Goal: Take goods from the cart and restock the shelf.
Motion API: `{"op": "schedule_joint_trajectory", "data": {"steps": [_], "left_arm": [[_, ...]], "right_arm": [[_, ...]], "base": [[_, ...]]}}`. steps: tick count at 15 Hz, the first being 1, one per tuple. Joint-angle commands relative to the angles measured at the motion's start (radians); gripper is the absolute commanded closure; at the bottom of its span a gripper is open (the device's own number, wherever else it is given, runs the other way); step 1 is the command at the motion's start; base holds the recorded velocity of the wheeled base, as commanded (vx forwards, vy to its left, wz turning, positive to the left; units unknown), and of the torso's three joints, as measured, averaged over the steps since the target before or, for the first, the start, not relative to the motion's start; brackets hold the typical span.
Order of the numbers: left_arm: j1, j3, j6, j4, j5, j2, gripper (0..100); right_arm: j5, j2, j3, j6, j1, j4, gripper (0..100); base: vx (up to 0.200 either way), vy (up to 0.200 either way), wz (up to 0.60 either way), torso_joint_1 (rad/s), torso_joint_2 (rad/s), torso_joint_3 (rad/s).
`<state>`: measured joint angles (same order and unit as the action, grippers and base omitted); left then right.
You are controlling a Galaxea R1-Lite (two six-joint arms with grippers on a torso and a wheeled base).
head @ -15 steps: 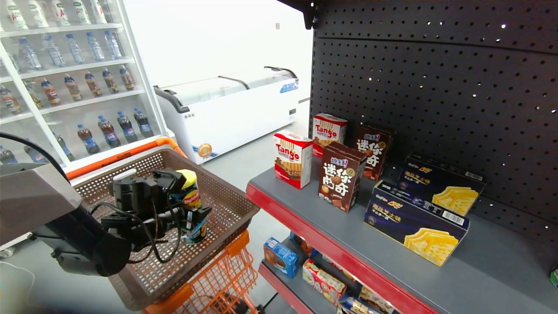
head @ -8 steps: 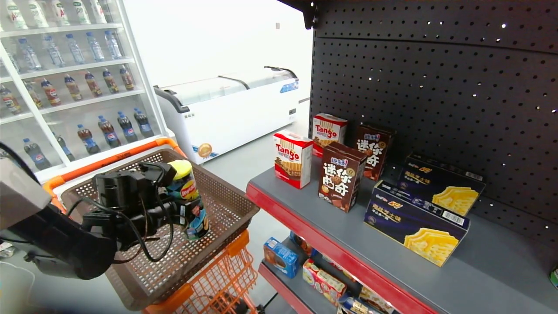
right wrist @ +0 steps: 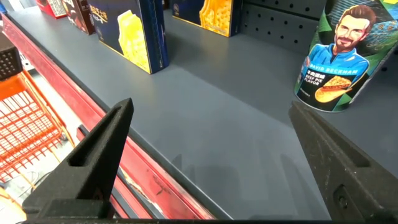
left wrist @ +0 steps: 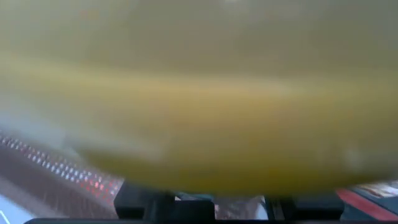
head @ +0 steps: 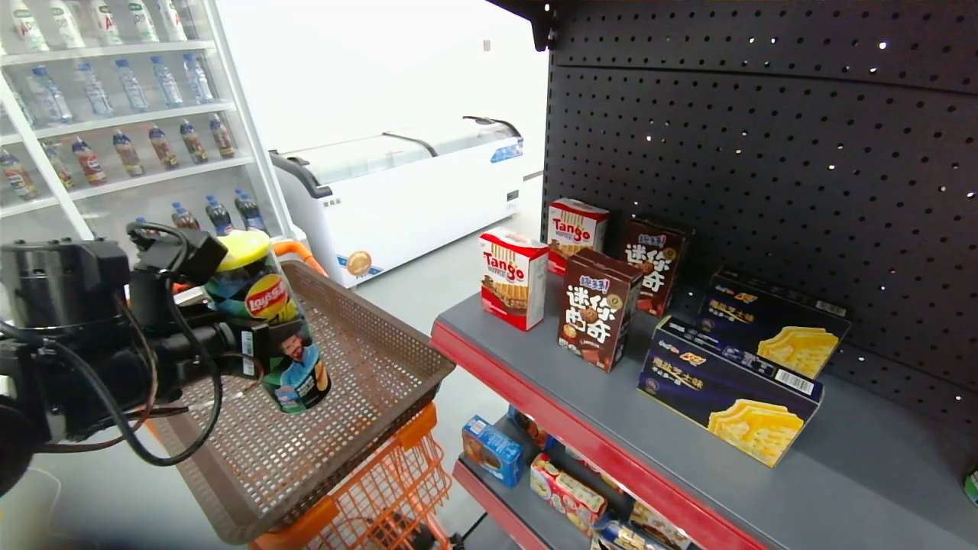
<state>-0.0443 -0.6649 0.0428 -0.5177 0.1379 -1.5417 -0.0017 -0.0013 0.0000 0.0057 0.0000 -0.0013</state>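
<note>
The left gripper pinches the can at its middle, slightly tilted, above the basket and well apart from the shelf. The step in hand looks like the carry. Next, I judge, the can must clear the red edge and reach a bare patch. The head view gives that gap. The right wrist view adds the right gripper, spread over the shelf near a second can. The left wrist view gives the yellow lid close up
</note>
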Motion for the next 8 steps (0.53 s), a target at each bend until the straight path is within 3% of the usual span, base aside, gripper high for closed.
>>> {"op": "schedule_joint_trajectory", "data": {"steps": [1, 2, 8], "left_arm": [[-0.025, 0.031, -0.083, 0.146, 0.012, 0.239, 100], [-0.046, 0.047, -0.104, 0.150, 0.019, 0.276, 100], [-0.048, 0.226, -0.092, 0.232, 0.066, 0.546, 100]], "right_arm": [[0.000, 0.001, 0.000, 0.000, 0.000, 0.001, 0], [0.000, 0.001, 0.000, 0.000, 0.000, 0.000, 0], [0.000, 0.001, 0.000, 0.000, 0.000, 0.000, 0]], "base": [[0.000, 0.000, 0.00, 0.000, 0.00, 0.000], [0.000, 0.000, 0.00, 0.000, 0.00, 0.000], [0.000, 0.000, 0.00, 0.000, 0.00, 0.000]]}}
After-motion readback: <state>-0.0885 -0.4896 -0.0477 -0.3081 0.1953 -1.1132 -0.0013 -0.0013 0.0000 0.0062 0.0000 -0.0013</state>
